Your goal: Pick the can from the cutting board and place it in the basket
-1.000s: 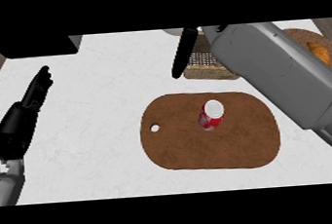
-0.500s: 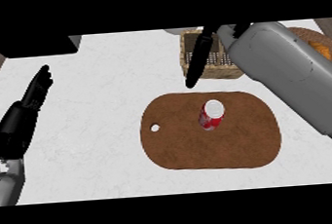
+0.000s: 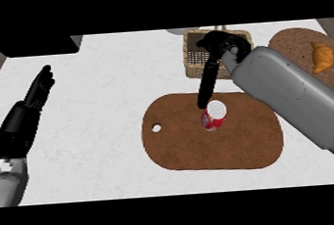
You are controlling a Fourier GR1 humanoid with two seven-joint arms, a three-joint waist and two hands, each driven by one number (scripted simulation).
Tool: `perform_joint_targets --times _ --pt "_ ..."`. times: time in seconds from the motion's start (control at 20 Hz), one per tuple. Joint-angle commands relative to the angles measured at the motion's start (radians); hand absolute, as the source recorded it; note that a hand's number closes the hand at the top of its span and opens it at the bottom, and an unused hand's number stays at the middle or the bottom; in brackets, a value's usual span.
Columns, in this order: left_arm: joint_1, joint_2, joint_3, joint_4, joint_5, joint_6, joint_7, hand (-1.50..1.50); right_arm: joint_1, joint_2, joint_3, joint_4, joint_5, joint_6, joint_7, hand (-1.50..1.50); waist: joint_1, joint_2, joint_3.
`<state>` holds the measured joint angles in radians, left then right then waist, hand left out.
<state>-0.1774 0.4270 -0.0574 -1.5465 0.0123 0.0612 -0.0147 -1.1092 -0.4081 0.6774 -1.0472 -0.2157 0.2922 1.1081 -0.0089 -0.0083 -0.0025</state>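
There's the red-and-white can (image 3: 214, 117), upright on the brown oval wooden cutting board (image 3: 201, 149), with the black right hand (image 3: 210, 65) over it, fingers straight and held together, tips just beside the can's rim. The woven wicker basket (image 3: 193, 58) sits just behind the board. The black left hand (image 3: 33, 101) rests at the left edge, fingers straight.

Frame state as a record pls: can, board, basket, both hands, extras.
can: red, standing on cutting board, not held
cutting board: brown, hole at its left end
basket: wicker, beyond the board, partly hidden by the right hand
right robot hand: open, fingers straight, tips by the can's top; contact unclear
left robot hand: open, resting at view's left
extras: croissant on round brown plate, far right
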Motion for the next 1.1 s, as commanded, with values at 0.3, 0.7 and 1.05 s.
perform_joint_targets --times 0.3,0.7,1.05 --pt "-0.054 0.000 0.045 0.093 -0.001 -0.031 -0.037 0.00 0.090 0.001 0.028 -0.059 0.051 0.004 0.149 -1.50 -0.004 0.007 0.001" --pt "-0.038 -0.049 0.006 0.032 -0.052 -0.007 -0.011 0.00 0.169 0.024 0.045 -0.118 0.159 -0.041 0.120 -1.50 0.004 0.006 0.002" --pt "-0.021 -0.030 0.043 0.055 -0.047 -0.041 -0.053 0.00 0.216 0.065 0.031 -0.070 0.219 -0.066 0.100 -1.50 0.010 0.009 0.002"
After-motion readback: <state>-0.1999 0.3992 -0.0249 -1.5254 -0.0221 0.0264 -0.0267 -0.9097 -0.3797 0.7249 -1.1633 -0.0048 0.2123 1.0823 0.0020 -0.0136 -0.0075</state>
